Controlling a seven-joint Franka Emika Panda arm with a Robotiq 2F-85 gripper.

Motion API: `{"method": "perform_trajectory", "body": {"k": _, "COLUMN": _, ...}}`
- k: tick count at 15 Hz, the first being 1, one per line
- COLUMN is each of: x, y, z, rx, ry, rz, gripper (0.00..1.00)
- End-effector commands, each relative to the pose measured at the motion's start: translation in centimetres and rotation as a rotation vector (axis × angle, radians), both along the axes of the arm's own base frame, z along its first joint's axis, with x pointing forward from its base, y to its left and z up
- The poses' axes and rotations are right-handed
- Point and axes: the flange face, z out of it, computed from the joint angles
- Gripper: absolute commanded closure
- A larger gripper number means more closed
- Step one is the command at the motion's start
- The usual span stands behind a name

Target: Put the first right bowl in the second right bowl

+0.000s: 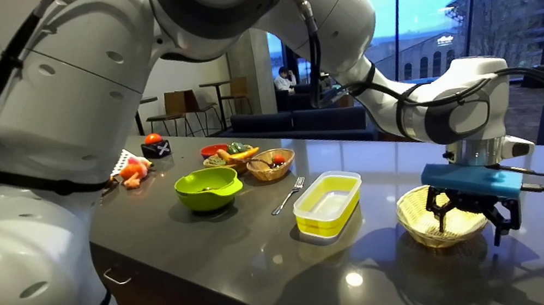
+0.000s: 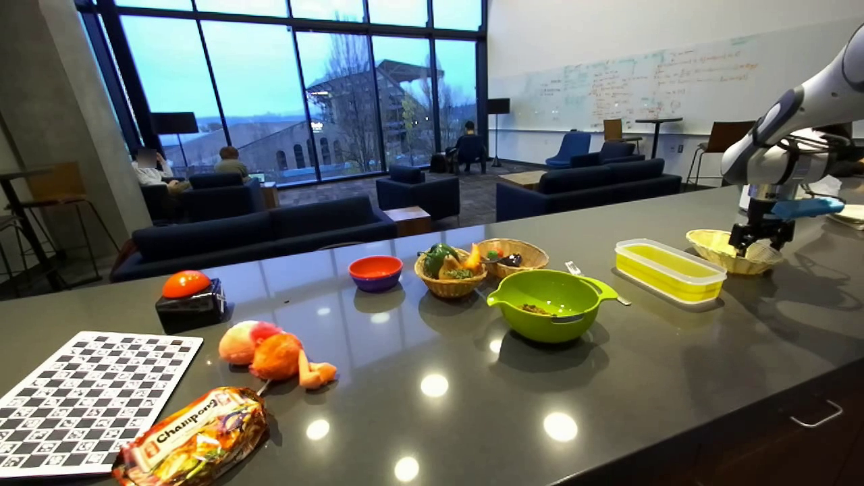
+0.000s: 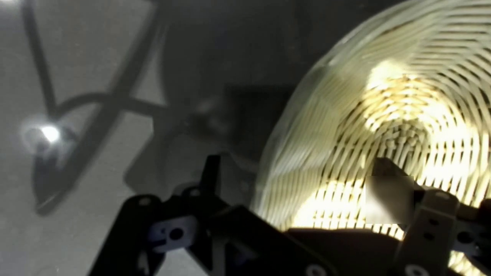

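Observation:
The first right bowl is a round, pale cream woven bowl (image 1: 415, 212) on the dark counter; it also shows in an exterior view (image 2: 707, 244) and fills the right of the wrist view (image 3: 326, 126). The second right bowl is a bright yellow rectangular container (image 1: 316, 226) with a whitish translucent rim, standing beside it; it also shows in an exterior view (image 2: 665, 278). Its inside looks empty. My gripper (image 1: 469, 236) is open over the cream bowl's edge. In the wrist view (image 3: 298, 159), one finger is over the bowl's inside and one outside its wall, with the rim between, apart from both.
A fork (image 1: 288, 195) lies beyond the yellow container. A lime-green bowl (image 1: 204, 191) with a spout and wicker baskets (image 1: 270, 170) holding toy food stand farther along. A red bowl (image 2: 375, 273), a red-button box (image 2: 191, 307) and a noodle packet (image 2: 196, 439) are at the far end.

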Motion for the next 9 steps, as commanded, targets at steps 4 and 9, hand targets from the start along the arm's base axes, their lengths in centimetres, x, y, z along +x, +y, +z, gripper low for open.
{"method": "perform_trajectory", "body": {"k": 4, "x": 1.0, "y": -1.5, "z": 0.3, "rx": 0.006, "ry": 0.002, "rz": 0.048, "gripper": 0.38}}
{"method": "perform_trajectory", "body": {"k": 9, "x": 1.0, "y": -2.2, "z": 0.6, "rx": 0.011, "ry": -0.008, "rz": 0.038, "gripper": 0.79}}
